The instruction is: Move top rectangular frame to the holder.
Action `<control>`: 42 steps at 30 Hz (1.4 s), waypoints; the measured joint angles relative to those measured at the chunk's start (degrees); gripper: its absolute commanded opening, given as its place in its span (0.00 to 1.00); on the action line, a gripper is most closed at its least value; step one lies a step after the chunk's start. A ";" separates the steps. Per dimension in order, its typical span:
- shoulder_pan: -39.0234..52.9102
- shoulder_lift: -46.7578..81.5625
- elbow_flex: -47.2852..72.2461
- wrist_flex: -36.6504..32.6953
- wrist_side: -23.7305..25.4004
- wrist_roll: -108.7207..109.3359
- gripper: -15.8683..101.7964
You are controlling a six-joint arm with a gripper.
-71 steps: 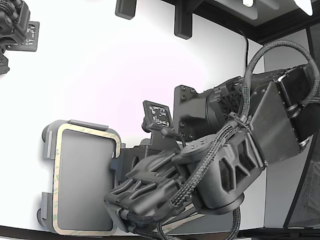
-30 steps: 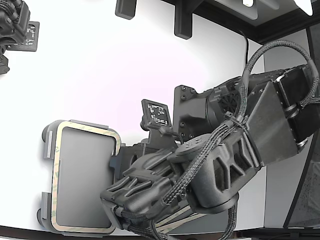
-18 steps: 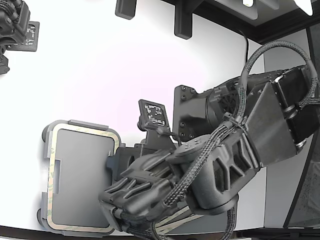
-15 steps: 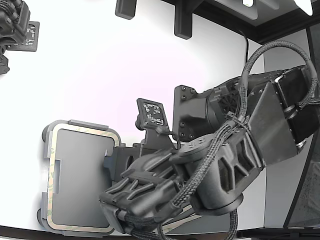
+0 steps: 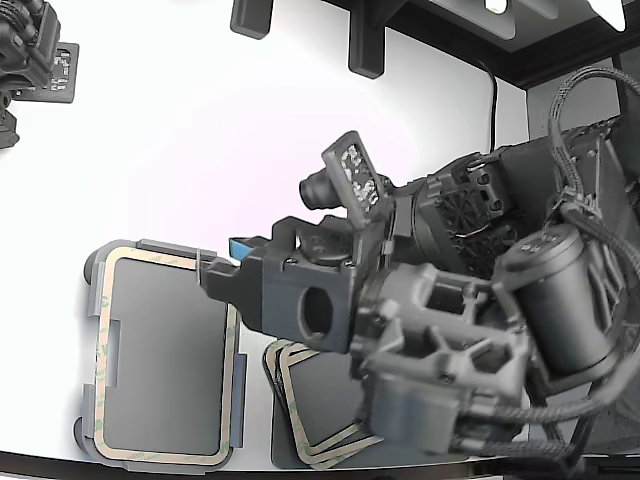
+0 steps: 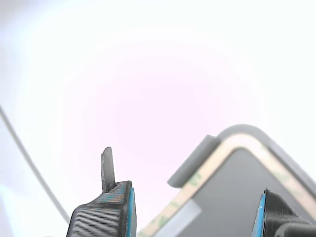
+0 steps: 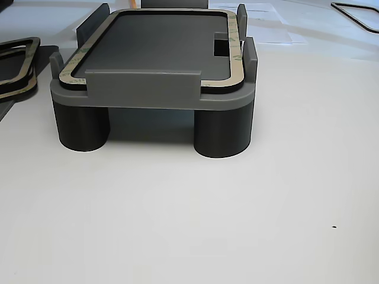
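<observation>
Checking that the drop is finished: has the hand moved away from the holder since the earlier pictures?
Yes. The hand has lifted and pulled back toward the exterior view's right, off the frame now seated in the holder.

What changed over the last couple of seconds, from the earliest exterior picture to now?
The gripper has lifted off and pulled back towards the exterior view's right, jaws open and empty. That uncovers the stack of frames beside the holder. The top rectangular frame settled into the holder and remains there.
</observation>
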 measured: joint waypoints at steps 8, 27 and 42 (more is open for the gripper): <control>-11.07 24.96 23.55 -13.01 -9.32 -34.98 0.98; -26.19 69.87 66.18 -18.54 -18.81 -69.17 0.98; -26.28 72.16 70.40 -18.19 -19.16 -68.99 0.98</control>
